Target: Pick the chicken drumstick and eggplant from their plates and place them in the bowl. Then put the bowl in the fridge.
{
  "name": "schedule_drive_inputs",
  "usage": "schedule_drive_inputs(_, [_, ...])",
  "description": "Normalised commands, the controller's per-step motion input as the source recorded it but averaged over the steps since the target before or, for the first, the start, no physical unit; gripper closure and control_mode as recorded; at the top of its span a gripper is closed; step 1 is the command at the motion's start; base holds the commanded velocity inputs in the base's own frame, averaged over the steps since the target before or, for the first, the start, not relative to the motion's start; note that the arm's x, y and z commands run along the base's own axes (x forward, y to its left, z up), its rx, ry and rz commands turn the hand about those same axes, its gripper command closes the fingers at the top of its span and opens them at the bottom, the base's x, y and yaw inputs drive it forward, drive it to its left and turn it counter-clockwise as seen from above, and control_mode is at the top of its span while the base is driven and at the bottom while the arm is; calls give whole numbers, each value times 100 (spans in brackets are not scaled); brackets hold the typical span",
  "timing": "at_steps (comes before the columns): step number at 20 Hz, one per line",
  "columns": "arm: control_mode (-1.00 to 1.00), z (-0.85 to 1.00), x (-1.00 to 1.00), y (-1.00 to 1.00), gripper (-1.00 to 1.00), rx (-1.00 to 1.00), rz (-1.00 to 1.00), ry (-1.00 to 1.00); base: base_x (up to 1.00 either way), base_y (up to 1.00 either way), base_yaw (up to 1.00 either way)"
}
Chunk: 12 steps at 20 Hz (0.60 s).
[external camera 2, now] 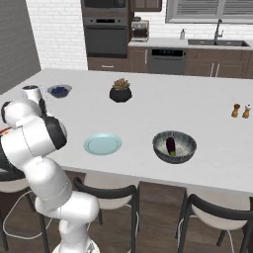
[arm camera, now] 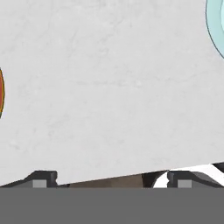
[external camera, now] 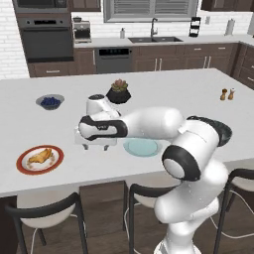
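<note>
While the eggplant (external camera 2: 171, 145) lay in the bowl (external camera 2: 174, 147), the arm (external camera: 149, 124) reached sideways, jaws spread, above the worktop (external camera: 188, 94) near its front edge.

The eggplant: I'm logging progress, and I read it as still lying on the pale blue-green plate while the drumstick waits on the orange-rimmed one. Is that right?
Not quite. The eggplant already lies in the dark bowl, as the right base view shows; the pale blue-green plate is bare. The rest holds: the chicken drumstick still sits on the orange-rimmed plate in the left base view.
</note>
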Motion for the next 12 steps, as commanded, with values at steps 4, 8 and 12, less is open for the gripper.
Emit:
schedule_drive_inputs(4, [-100, 0, 47, 94, -100, -8, 0, 0, 0, 0, 0])
schedule_drive_inputs(8, [-100, 0, 54, 93, -100, -8, 0, 0, 0, 0, 0])
schedule_drive_inputs(12, [-100, 0, 47, 71, -100, -4, -1, 0, 0, 0, 0])
